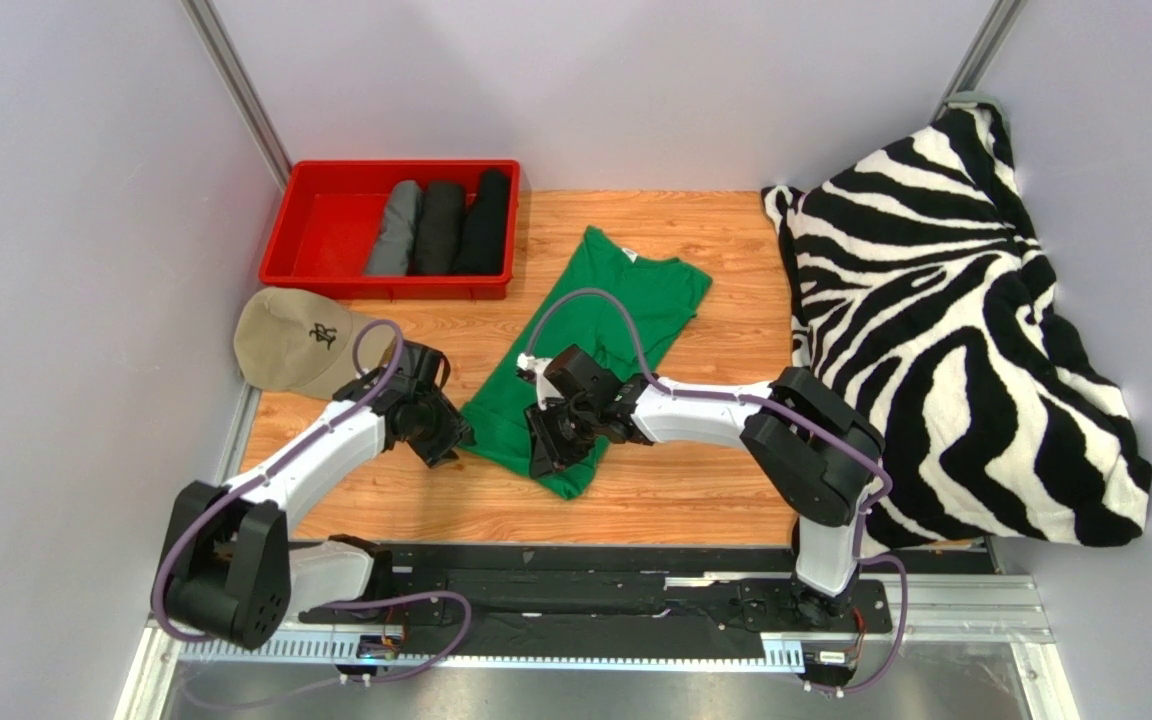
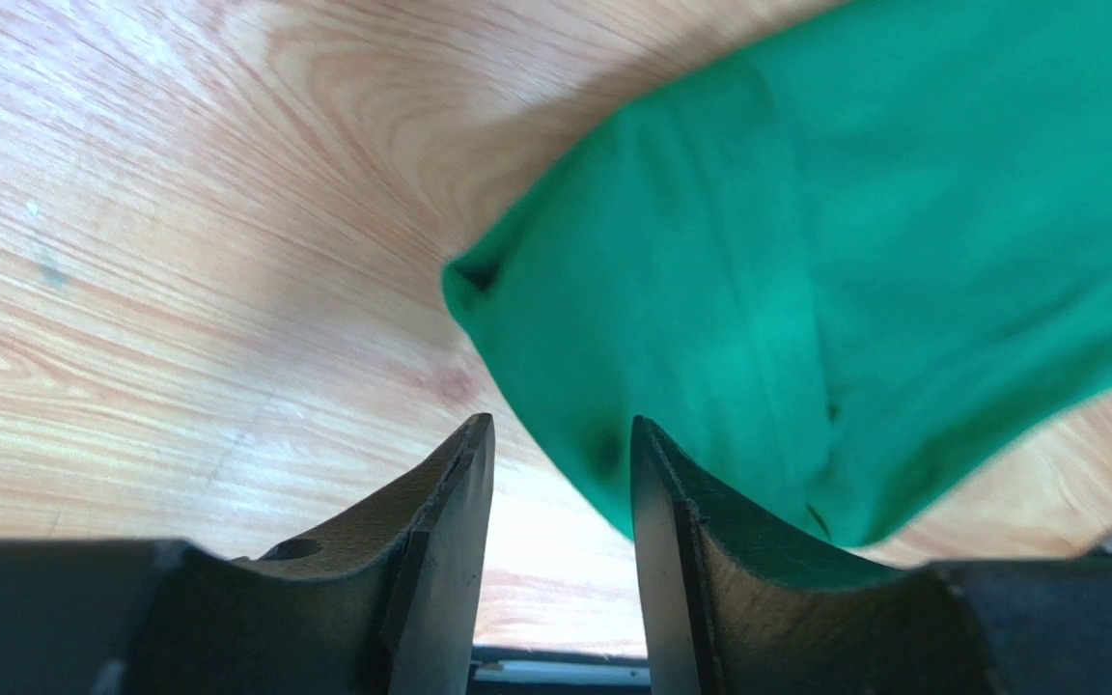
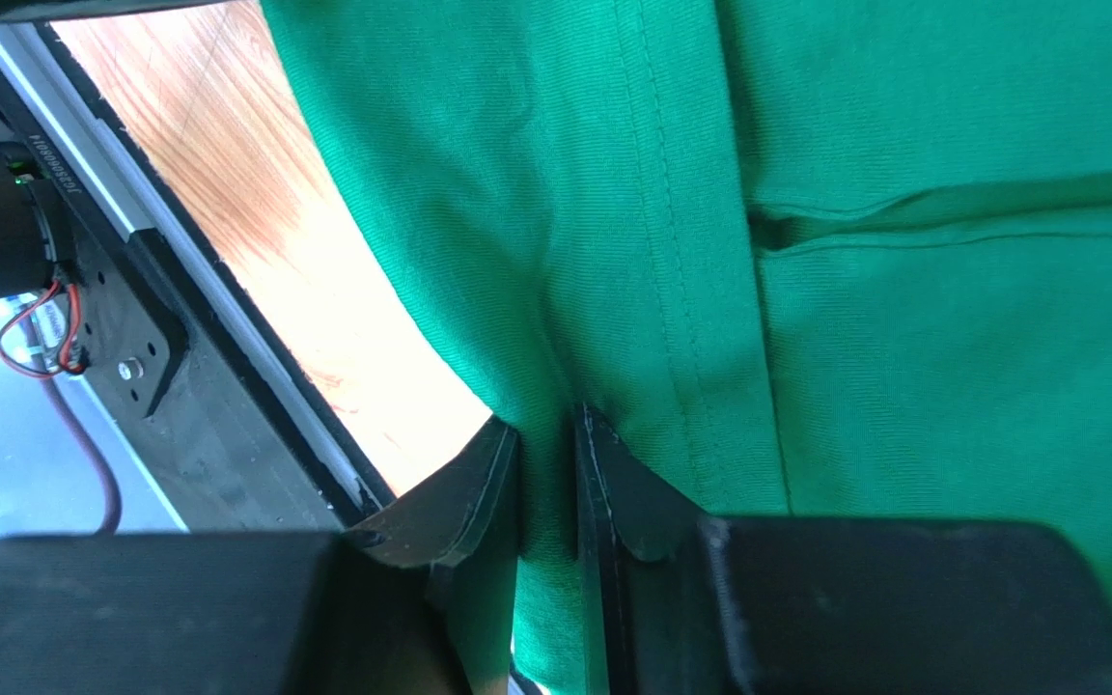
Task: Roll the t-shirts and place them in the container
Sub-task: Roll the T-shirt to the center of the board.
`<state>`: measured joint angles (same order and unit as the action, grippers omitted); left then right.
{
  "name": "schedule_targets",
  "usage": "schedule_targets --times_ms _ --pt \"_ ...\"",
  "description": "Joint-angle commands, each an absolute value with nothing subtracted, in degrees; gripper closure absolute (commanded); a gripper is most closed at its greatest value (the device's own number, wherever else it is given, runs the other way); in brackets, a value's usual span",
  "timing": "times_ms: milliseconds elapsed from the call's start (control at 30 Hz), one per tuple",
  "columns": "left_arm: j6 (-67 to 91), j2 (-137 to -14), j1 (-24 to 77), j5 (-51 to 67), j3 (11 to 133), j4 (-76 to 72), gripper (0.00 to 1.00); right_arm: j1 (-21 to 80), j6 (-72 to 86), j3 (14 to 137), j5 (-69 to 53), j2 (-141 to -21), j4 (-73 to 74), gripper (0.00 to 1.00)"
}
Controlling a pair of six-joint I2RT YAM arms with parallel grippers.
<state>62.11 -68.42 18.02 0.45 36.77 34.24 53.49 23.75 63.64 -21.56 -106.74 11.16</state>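
Wooden tabletop (image 1: pixel 687 495): green t-shirt (image 1: pixel 605 323) is laid near-to-far, pinched at its near end by right gripper (image 3: pixel 545 423); left gripper (image 2: pixel 562 423) held open alongside.

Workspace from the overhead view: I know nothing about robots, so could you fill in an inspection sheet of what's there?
Surface: light wood-grain tabletop.
Job's things: bright green short-sleeved t-shirt lies as a long strip, not yet rolled; one grey rolled t-shirt and two black rolled t-shirts lie side by side in a red plastic bin.
Clutter: beige cap at the left; zebra-striped blanket heaped at the right.
Grippers: left gripper open at the shirt's near edge; right gripper pinches a fold of it.
Cables: purplish cable loops on the left arm; another arches over the shirt.
Surroundings: plain grey walls.
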Motion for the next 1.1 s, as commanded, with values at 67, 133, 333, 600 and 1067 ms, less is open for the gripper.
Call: schedule_targets --times_ms 67,133,333,600,1067 --pt "62.8 -74.2 18.2 -3.4 42.2 35.1 0.72 53.1 25.3 62.9 -23.0 -104.4 8.2 0.78" --pt "62.1 -75.4 18.2 -4.1 43.4 37.1 0.78 53.1 25.1 62.5 -22.5 -104.2 8.2 0.76" --pt "60.1 -77.8 18.2 -4.5 47.1 40.8 0.92 55.0 23.6 60.7 -14.8 -99.8 11.1 0.57" --pt "58.8 -79.7 18.2 -4.1 49.3 43.4 0.99 62.7 20.5 61.5 3.7 -94.7 17.8 0.50" --pt "58.3 -82.4 18.3 -3.4 51.9 44.3 1.00 72.4 17.8 64.7 17.5 -98.7 23.9 0.45"
